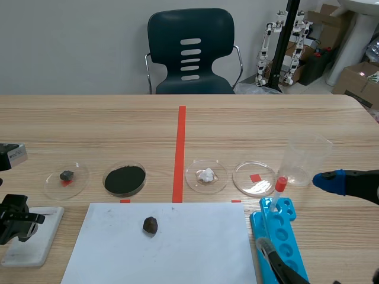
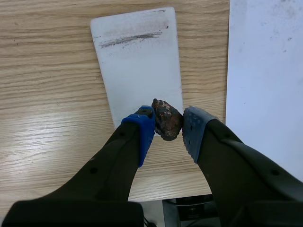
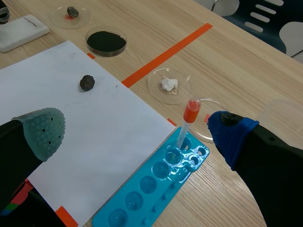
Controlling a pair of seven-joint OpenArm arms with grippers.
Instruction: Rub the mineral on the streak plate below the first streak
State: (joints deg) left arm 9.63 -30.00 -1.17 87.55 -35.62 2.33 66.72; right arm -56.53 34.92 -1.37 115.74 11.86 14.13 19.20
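Firmly, with my left claw (image 2: pixel 167 130) clamped on the mineral (image 2: pixel 166 118), I should drag it below the first streak (image 2: pixel 130 39).

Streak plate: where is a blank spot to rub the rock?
The streak plate is bare between the dark streak and the mineral in the left hand. Its far end is crowded by the streak and smudges.

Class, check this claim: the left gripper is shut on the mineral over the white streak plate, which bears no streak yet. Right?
Not quite. The left wrist view shows a dark streak already on the streak plate, near its far end. The rest holds: the left gripper is shut on the mineral over the plate.
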